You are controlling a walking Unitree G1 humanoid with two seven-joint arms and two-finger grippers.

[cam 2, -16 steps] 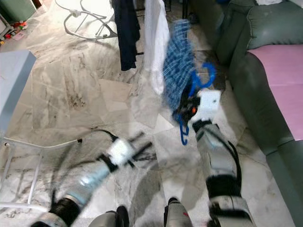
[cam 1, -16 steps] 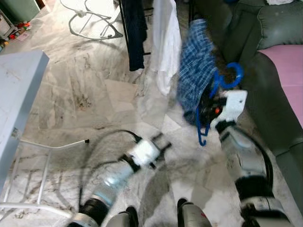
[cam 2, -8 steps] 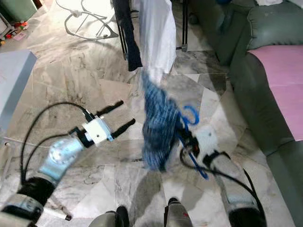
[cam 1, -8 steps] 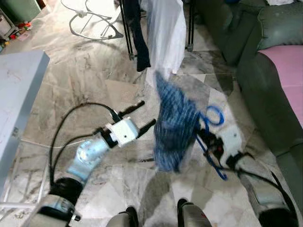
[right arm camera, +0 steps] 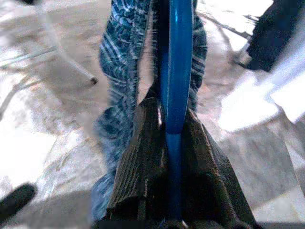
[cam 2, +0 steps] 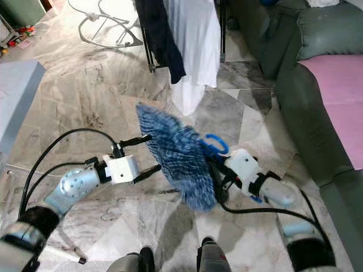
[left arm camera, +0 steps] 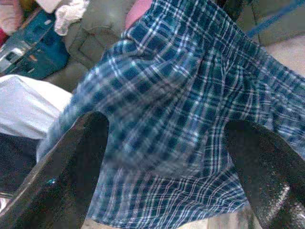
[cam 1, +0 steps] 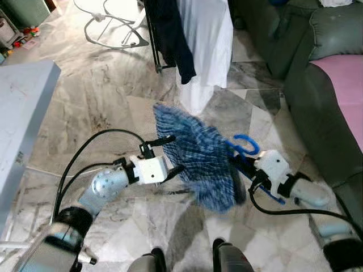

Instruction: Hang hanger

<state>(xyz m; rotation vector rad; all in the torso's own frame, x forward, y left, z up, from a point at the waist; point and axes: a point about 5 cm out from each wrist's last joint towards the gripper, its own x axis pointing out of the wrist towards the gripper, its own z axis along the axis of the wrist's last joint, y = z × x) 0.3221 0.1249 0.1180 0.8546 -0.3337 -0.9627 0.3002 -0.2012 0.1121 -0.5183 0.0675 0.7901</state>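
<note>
I see a blue plastic hanger (right arm camera: 174, 71) carrying a blue-and-white plaid cloth (cam 1: 198, 161). Behind it hang a plain white garment (cam 1: 207, 39) and a dark navy one (cam 1: 173, 34). Grey-veined marble floor (cam 1: 102, 102), dark green sofa (cam 1: 334, 34), pink cushion (cam 1: 346, 85).

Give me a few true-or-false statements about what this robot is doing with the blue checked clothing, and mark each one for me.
1. The right gripper is clamped on a blue hanger. True.
2. The blue plaid garment lies flat on the sofa. False: it hangs from the hanger above the marble floor, between the two arms.
3. The left gripper has its fingers spread, right at the garment's edge. True.
4. A white garment and a dark garment hang on a rack beyond the arms. True.
5. The hanger is red. False: it is blue.
6. The left gripper holds the hanger's hook. False: the right gripper holds the hanger.
</note>
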